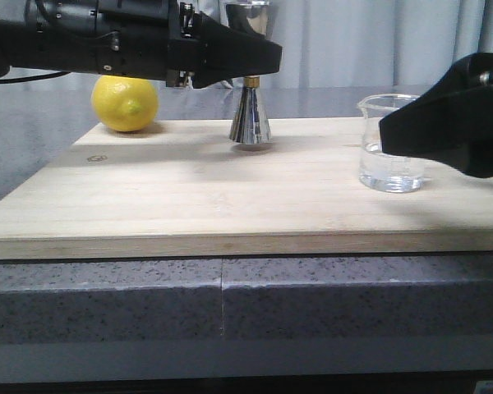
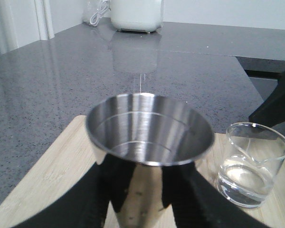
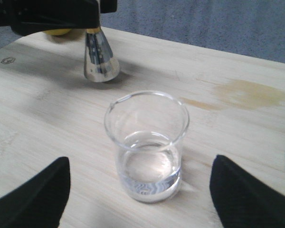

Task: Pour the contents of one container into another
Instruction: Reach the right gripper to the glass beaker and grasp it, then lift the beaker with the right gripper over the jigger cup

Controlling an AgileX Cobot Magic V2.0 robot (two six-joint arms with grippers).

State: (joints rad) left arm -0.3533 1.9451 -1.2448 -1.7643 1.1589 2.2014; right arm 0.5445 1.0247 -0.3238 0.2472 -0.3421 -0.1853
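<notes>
**Both hands at their containers, nothing lifted**

Shiny steel hourglass-shaped jigger with gold waist band [image 1: 251,115] upright at back of pale wooden board [image 1: 189,205] on grey speckled desk [image 1: 222,300]. Left hand [image 2: 145,190] partly closed, fingers [image 2: 92,199] flanking jigger body; contact unclear. Small clear glass beaker [image 3: 146,145] upright on board's right side, holding shallow clear liquid. Right hand [image 3: 140,194] wide open, either side of beaker, not touching. Yellow lemon [image 1: 125,103] at back left corner.
</notes>
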